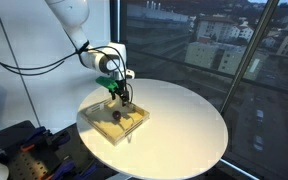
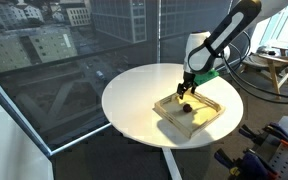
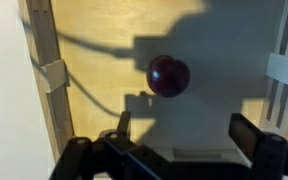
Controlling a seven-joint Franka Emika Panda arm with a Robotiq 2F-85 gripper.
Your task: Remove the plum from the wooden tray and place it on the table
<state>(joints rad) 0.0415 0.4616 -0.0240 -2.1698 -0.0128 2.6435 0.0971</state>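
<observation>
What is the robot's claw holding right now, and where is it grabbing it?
Nothing. The gripper is open above the plum, which lies untouched on the wooden tray.

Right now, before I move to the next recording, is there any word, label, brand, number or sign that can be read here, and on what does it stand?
No text can be read in any view.
The plum, the wooden tray and the table carry no print that shows.
The arm shows no legible marking at this size.
The buildings beyond the window are too small and blurred to show any sign.
</observation>
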